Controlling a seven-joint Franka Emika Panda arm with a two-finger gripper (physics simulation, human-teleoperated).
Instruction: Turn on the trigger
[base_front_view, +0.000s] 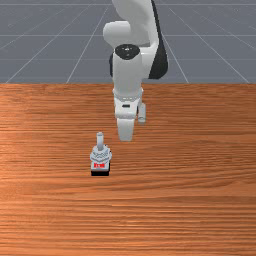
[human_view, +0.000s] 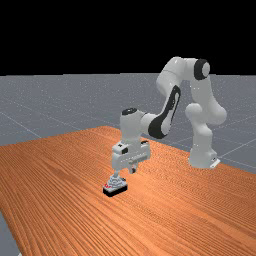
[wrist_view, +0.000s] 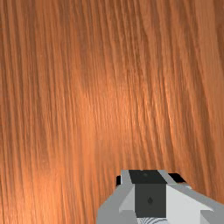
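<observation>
Orange-brown wood makes up the big flat surface (base_front_view: 200, 210), with a grey floor (base_front_view: 45, 50) behind it. On it sits a little grey switch (base_front_view: 100, 157), in front of the arm (human_view: 170, 107) and near it. A small stick (base_front_view: 100, 140) pokes up from the switch. The bottom part (base_front_view: 100, 173) is black, and a red mark (base_front_view: 99, 165) is on the side that looks at the front camera.

The tool (human_view: 132, 170) looks closed, with its two tips together and no switch in them. It hangs over the wood, beside the switch, and does not touch it.

What matters most is the way across. From the tool, the switch lies toward the front view's left and a bit closer to the front camera. So I think the tool must go over that way to meet the stick, then give it a push. If it goes too low, it could bump the body instead. I can't tell which way of pushing turns it on.
</observation>
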